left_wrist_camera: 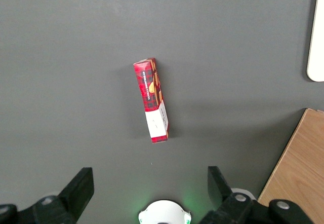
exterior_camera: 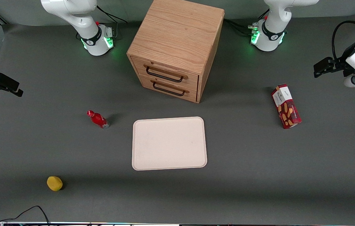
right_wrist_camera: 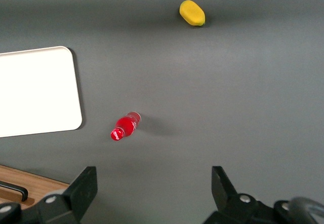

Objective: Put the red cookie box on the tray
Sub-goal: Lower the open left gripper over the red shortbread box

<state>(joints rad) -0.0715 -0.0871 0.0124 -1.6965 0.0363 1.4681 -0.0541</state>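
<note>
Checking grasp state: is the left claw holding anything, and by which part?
Nothing held. The claw is open, up above the red cookie box, which lies on the table, not on the tray.

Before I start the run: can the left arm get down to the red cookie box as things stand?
Probably yes. The red cookie box lies alone on the table, nothing around it, and the open gripper hangs above it.

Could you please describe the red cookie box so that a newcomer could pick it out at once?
Start at the wooden drawer cabinet; the red cookie box lies flat toward the working arm's end of the table, below the raised open gripper. Unlike the small red bottle, it is a slim carton showing tan biscuits.
</note>
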